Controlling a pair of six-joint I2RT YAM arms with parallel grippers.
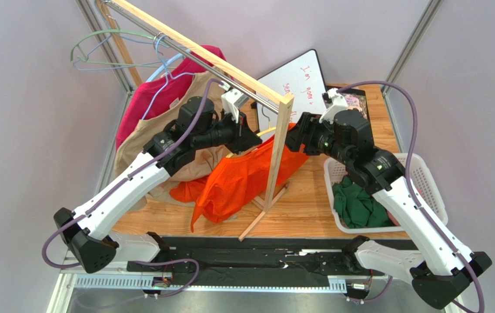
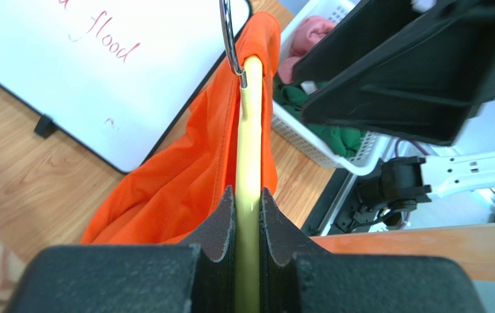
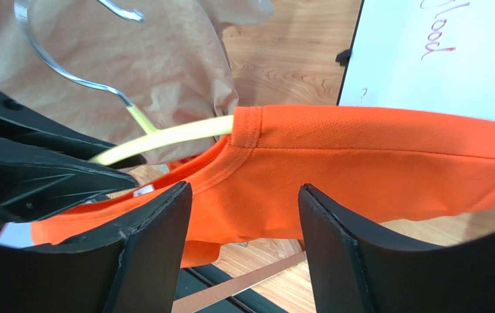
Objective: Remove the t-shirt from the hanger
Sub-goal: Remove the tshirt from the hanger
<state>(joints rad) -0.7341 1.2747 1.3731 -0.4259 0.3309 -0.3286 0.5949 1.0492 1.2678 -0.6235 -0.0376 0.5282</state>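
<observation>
The orange t-shirt [image 1: 237, 182] droops from a pale yellow hanger [image 2: 250, 130] beside the rack's wooden post. In the left wrist view my left gripper [image 2: 248, 195] is shut on the hanger's bare arm, below its metal hook [image 2: 228, 39], and the t-shirt [image 2: 178, 176] hangs off the far arm. My right gripper [image 3: 243, 192] is open, its fingers either side of the t-shirt's shoulder [image 3: 374, 163] without pinching it. The hanger [image 3: 178, 134] enters the collar there. From above, the left gripper [image 1: 253, 140] and right gripper [image 1: 294, 140] face each other across the post.
The wooden post [image 1: 277, 156] and rail stand between the arms. A beige shirt [image 1: 145, 143] and a pink shirt [image 1: 152, 98] hang at the left, near empty wire hangers [image 1: 100, 52]. A whiteboard [image 1: 299, 78] lies behind. A white basket [image 1: 420, 176] of clothes sits at the right.
</observation>
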